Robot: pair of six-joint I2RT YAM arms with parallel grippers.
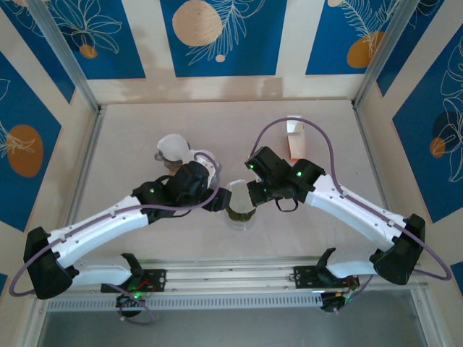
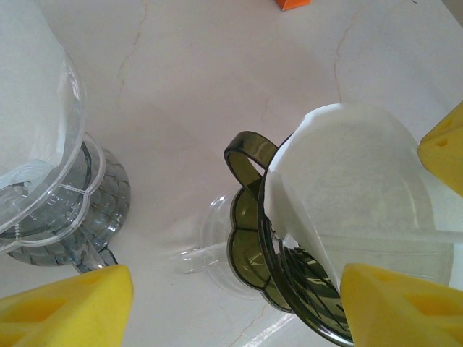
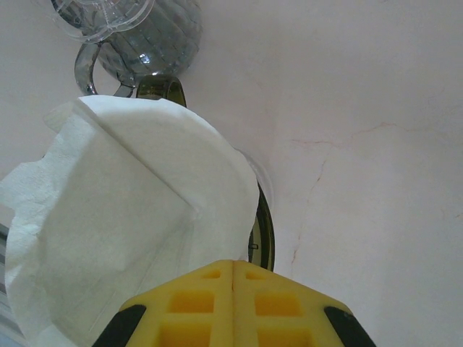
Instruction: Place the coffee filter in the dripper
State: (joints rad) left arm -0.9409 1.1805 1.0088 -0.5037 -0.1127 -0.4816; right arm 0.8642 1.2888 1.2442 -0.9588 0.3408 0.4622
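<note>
The olive-green dripper (image 1: 241,212) stands on a clear base in the middle of the table. The white coffee filter (image 2: 354,181) sits tilted in its mouth, one side sticking up over the rim. My left gripper (image 2: 235,311) is open, its yellow fingers (image 2: 65,307) spread wide, one of them over the rim of the dripper (image 2: 289,278). My right gripper (image 3: 233,264) is shut, its pads meeting at the filter's (image 3: 130,231) edge above the dripper rim (image 3: 264,231). From above, the left gripper (image 1: 215,204) and the right gripper (image 1: 253,194) flank the dripper.
A second clear dripper holding a white filter (image 1: 173,148) sits on a grey glass server (image 2: 79,217) to the back left, close to my left arm. An orange and white box (image 1: 294,139) stands behind the right gripper. Metal rails frame the table.
</note>
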